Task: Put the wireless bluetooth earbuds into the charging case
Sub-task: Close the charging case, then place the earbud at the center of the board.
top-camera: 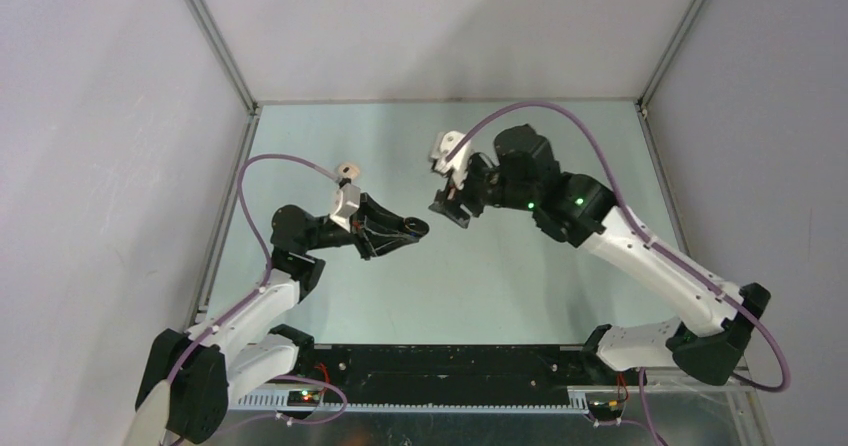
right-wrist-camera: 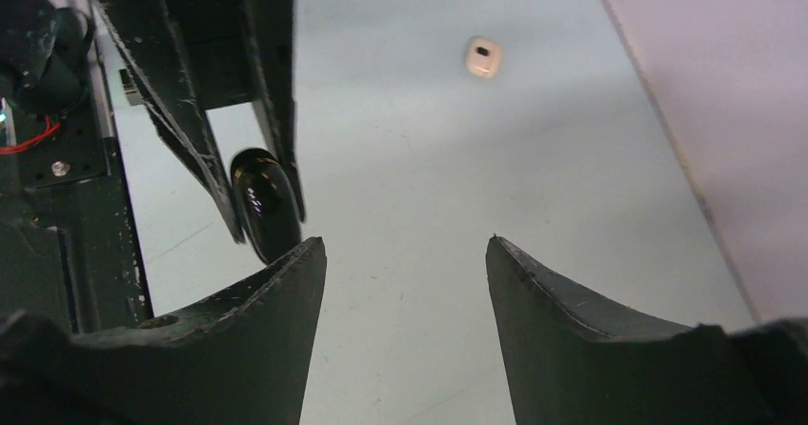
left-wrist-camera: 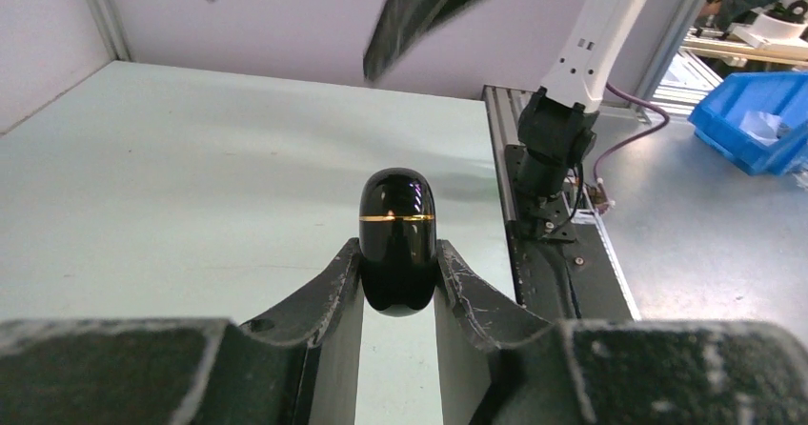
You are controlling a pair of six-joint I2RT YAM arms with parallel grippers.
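Black charging case (left-wrist-camera: pixel 398 239): lid looks shut at the gold seam. Lower half is pinched between the left fingers (left-wrist-camera: pixel 329 287), clear of the tabletop (left-wrist-camera: pixel 191 177). One cream earbud lies on the tabletop.

Risk: the grip is at the tips only, so a push on the lid could twist the case loose and drop it.

Right fingers (right-wrist-camera: pixel 276 292): wide apart, empty, facing the case, near but not touching. Both arms reach toward centre.

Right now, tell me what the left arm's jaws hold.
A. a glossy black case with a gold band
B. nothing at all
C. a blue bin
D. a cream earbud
A: in the left wrist view, the jaws of the left arm press on both sides of the black case, which has a thin gold band around it.
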